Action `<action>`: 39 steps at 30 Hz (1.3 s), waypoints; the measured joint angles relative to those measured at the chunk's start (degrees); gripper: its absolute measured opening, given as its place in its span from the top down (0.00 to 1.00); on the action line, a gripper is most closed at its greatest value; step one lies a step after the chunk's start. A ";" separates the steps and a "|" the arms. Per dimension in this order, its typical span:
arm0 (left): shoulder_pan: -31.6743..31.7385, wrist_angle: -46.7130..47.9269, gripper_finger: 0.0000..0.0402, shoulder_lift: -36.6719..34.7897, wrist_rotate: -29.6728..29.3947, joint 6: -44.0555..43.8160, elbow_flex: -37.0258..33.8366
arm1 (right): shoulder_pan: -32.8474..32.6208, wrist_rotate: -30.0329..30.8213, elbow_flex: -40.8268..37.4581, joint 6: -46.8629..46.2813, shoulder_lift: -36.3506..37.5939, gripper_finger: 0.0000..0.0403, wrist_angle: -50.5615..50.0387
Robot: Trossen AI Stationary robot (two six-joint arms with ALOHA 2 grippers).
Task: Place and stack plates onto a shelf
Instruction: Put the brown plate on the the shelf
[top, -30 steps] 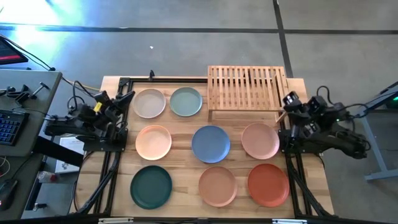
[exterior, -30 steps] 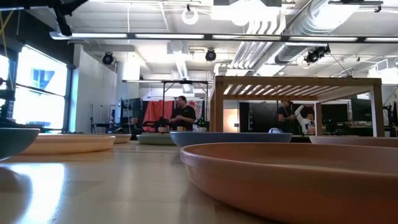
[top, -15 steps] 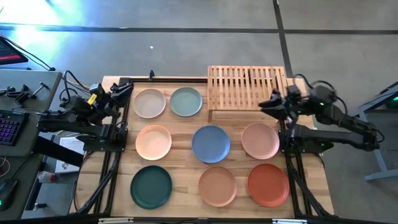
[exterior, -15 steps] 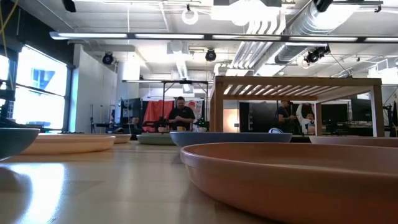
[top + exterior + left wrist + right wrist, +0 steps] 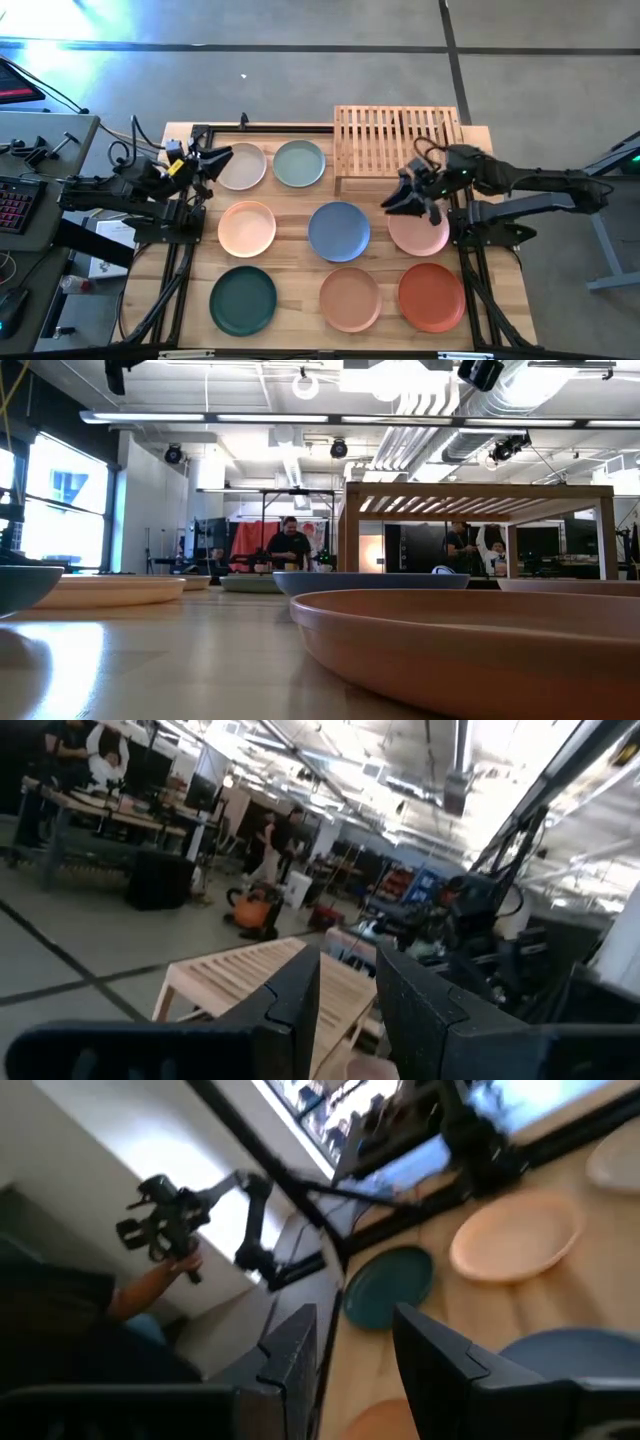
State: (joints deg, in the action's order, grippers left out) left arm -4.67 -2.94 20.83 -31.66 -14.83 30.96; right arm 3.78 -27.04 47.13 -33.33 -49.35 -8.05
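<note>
8 plates are laid flat on the worktop [image 5: 300,245] in 3 rows, and none is held by either arm. The right gripper [image 5: 396,197] is raised above the worktop, just off the front edge of the shelf [image 5: 398,140]; its fingers [image 5: 440,1370] are parted by a narrow gap with nothing between them. Directly beside this gripper, under its wrist, lies a pale pink plate [image 5: 420,232], and the blue plate [image 5: 339,231] is near the gripper on the side away from its arm. Farther from it toward the front edge lie the red-orange plate [image 5: 431,297] and the terracotta plate [image 5: 350,299]. The slatted top of the shelf is bare.

The left gripper [image 5: 222,157] is held over the edge of the other pale pink plate [image 5: 243,167], its fingers [image 5: 300,1005] slightly parted and empty. Beyond that plate, in line with this gripper, is the sage green plate [image 5: 299,163]. The peach plate [image 5: 247,228] is close beside the gripper toward the front, and the dark green plate [image 5: 243,300] lies farther on.
</note>
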 joint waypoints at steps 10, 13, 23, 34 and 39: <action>0.02 5.23 0.78 0.06 -0.22 3.85 0.00 | -8.53 5.99 2.90 -5.20 -10.46 0.70 0.01; 0.02 5.16 0.78 0.03 -0.90 6.04 0.00 | -10.44 8.83 3.86 -6.66 -13.58 0.70 -0.09; 0.04 5.26 0.78 0.03 -0.94 3.29 0.00 | -15.08 12.00 4.63 -16.70 -23.72 0.70 -4.65; 0.02 8.20 0.78 0.01 -0.92 1.07 0.00 | -21.13 15.14 4.62 -29.37 -34.04 0.70 -7.55; 0.02 11.99 0.78 0.01 -0.89 -3.39 0.00 | -23.61 15.31 4.62 -31.18 -37.62 0.70 -7.56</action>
State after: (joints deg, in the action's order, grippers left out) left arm -4.64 9.05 20.84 -32.55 -18.22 30.96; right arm -19.83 -11.73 51.75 -64.51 -86.96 -15.62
